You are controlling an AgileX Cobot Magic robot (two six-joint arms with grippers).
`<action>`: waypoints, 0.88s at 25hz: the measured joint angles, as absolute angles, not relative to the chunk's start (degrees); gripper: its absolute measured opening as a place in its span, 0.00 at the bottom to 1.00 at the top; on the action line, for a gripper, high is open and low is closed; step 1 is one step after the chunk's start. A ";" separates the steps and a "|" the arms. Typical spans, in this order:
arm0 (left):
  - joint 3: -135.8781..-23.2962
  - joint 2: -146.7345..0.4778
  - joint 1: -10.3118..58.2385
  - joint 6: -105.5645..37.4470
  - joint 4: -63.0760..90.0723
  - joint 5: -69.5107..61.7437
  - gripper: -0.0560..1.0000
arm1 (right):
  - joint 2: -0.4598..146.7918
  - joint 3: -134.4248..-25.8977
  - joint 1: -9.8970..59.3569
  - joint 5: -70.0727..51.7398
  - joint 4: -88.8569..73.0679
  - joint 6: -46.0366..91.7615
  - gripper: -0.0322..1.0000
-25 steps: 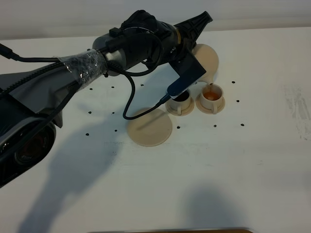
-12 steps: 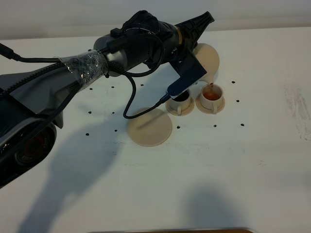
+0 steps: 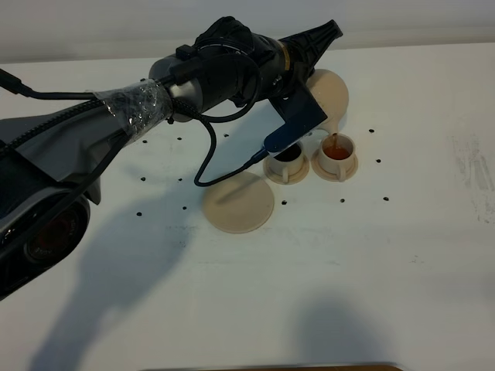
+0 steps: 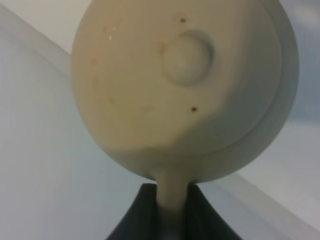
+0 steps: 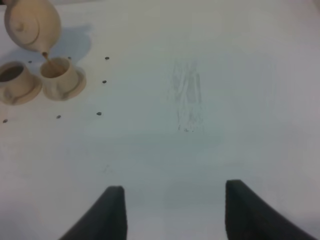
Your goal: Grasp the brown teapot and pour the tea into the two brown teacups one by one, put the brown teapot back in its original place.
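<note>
Little moved: left gripper (image 4: 172,202) keeps brown teapot (image 3: 331,93) clamped by handle, spout tilted over second teacup (image 3: 334,163) so tea (image 3: 338,150) lands inside; right gripper (image 5: 172,212) idle, jaws apart.

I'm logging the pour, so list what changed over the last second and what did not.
Almost nothing moved. The left gripper keeps the brown teapot tipped, with tea running into the right-hand teacup in the high view, which now looks slightly darker and fuller. The other teacup, already holding dark tea, and the large saucer stayed put.
</note>
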State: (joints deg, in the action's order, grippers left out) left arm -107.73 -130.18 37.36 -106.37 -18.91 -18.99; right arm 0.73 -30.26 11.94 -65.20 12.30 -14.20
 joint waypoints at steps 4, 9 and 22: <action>-107.73 -130.18 37.36 -108.01 -18.98 -18.75 0.21 | 0.73 -30.26 11.94 -65.20 12.30 -14.20 0.45; -107.73 -130.18 37.36 -108.32 -19.02 -18.50 0.21 | 0.73 -30.26 11.94 -65.20 12.30 -14.20 0.45; -107.73 -130.18 37.78 -109.58 -18.91 -18.38 0.21 | 0.73 -30.26 11.94 -65.20 12.30 -14.20 0.45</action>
State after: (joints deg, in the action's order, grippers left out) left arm -107.73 -130.18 37.78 -109.58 -18.91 -18.38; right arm 0.73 -30.26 11.94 -65.20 12.30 -14.20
